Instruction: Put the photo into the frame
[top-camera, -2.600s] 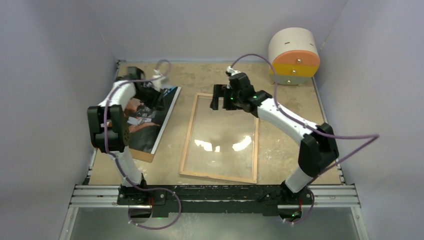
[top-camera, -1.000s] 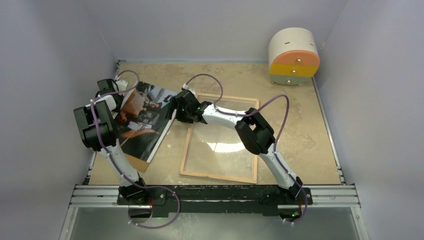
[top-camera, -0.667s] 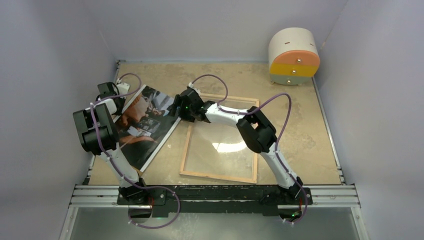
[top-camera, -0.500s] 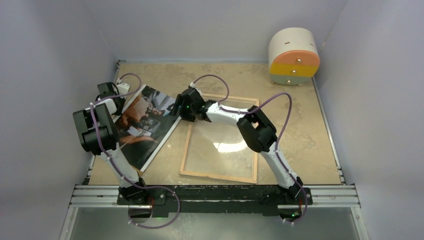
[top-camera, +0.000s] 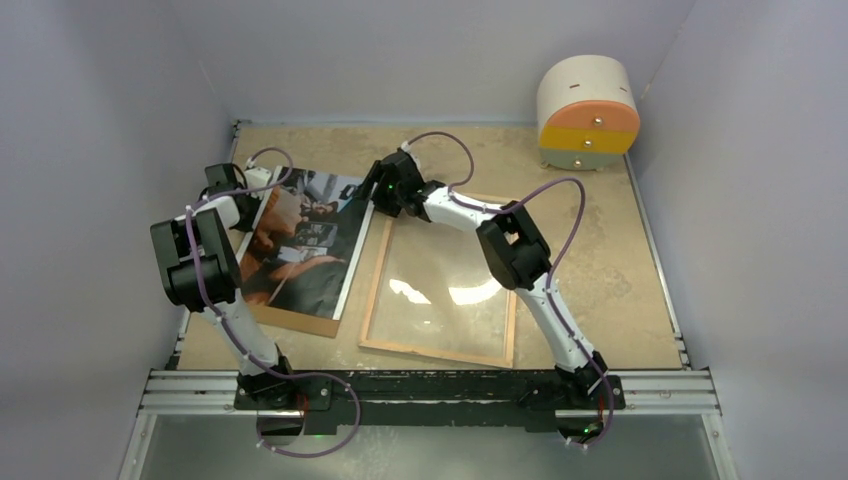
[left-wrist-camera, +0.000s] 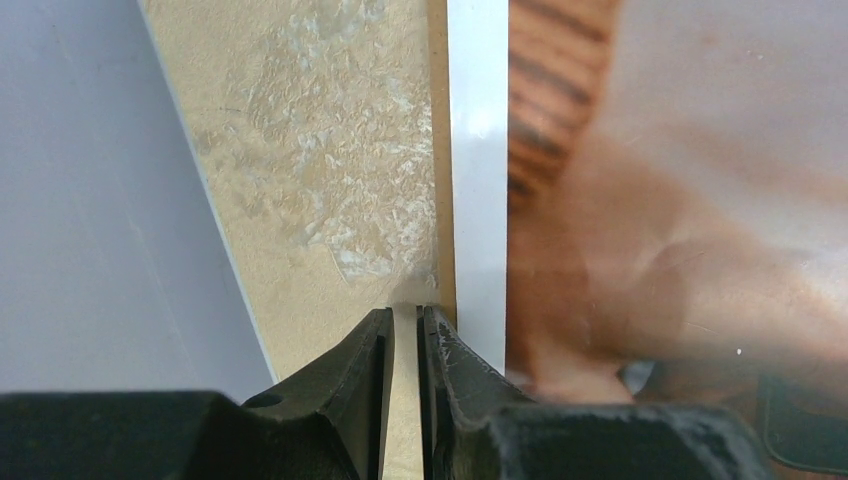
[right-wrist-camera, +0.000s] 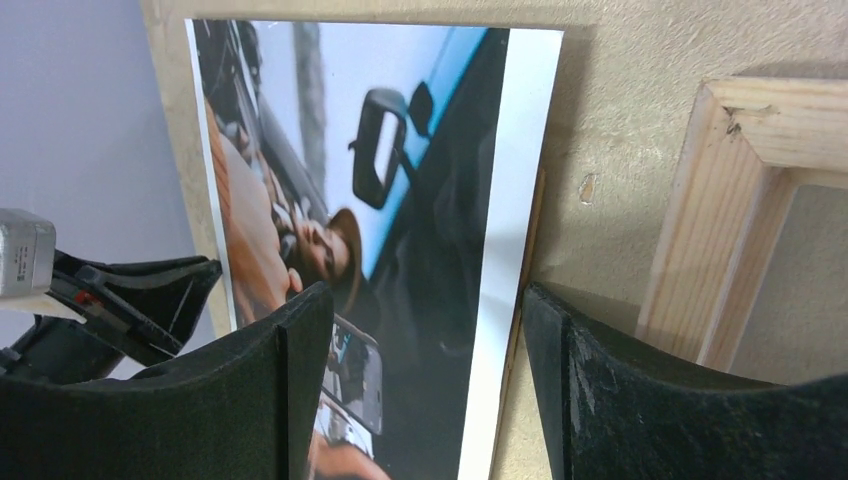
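Observation:
The photo (top-camera: 300, 240) lies face up on a brown hardboard sheet (top-camera: 300, 322) at the left of the table. The frame (top-camera: 372, 290) lies flat to its right, wood side up, with the glass in it. My left gripper (top-camera: 245, 188) is at the photo's left edge near the far corner. In the left wrist view, the left gripper (left-wrist-camera: 405, 312) is shut to a thin slit just beside the photo's (left-wrist-camera: 650, 200) white border, with nothing between the jaws. My right gripper (top-camera: 375, 200) is open. In the right wrist view, it (right-wrist-camera: 430, 310) straddles the photo's (right-wrist-camera: 420, 200) right border, next to the frame's corner (right-wrist-camera: 700, 220).
A round white, orange and yellow drawer unit (top-camera: 587, 112) stands at the back right. Pale grey walls close in the left, back and right sides. The hardboard's edge (left-wrist-camera: 438, 150) shows as a thin strip beside the photo's border.
The photo and hardboard have turned and now lie nearly parallel to the frame. My right gripper has moved left to the photo's right edge, near its far corner. The left gripper has shifted slightly.

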